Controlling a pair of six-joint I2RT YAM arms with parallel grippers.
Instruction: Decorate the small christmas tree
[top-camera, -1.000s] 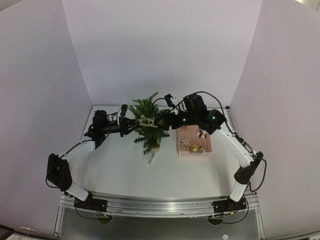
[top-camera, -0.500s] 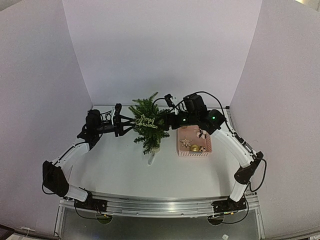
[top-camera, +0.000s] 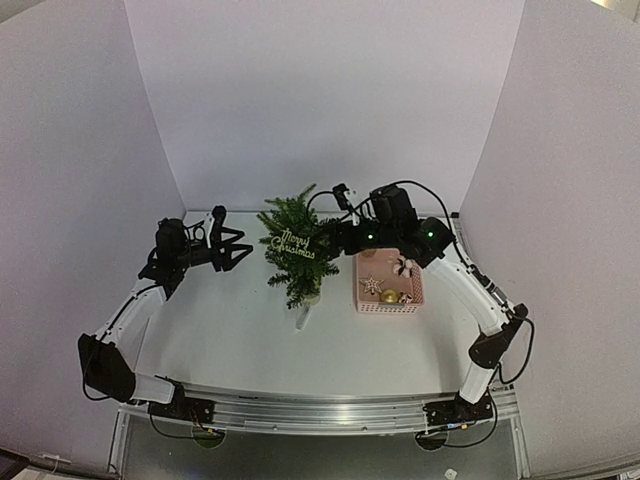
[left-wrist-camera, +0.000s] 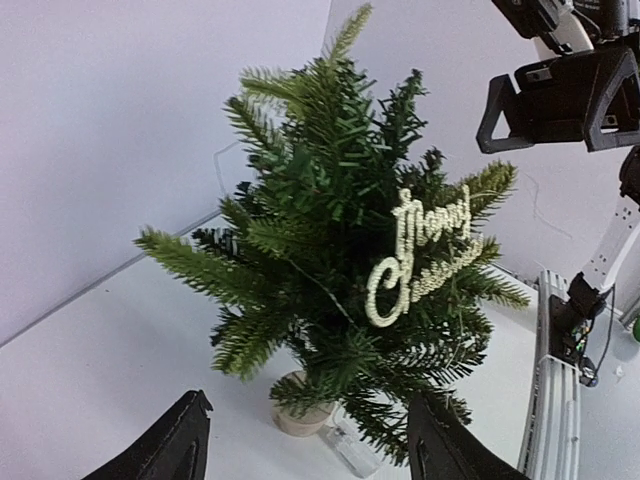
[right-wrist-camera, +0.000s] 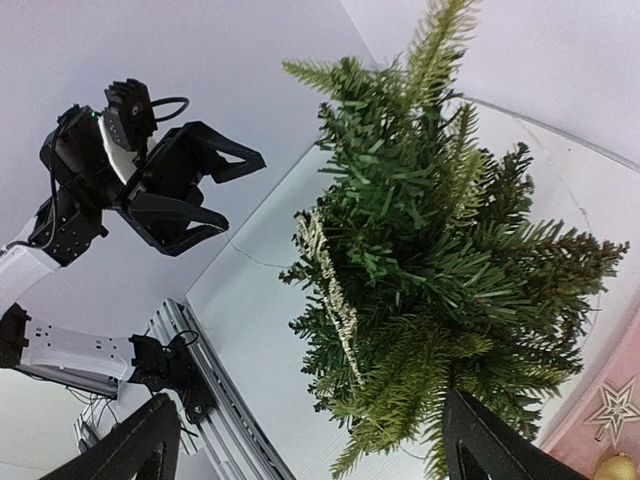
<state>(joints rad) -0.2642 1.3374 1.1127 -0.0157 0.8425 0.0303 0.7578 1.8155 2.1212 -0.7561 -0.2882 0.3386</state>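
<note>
Nearby, pink basket (top-camera: 390, 309) beside small christmas tree (top-camera: 300, 276), glitter sign (top-camera: 296, 245) on branches

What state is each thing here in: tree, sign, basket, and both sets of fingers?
small christmas tree, upright in its pale pot.
Merry Christmas sign, hanging on the tree's branches.
pink basket, holding a star and a gold ball, among others.
left fingers, open, empty, apart from the tree.
right fingers, open, empty, near the tree.
</note>
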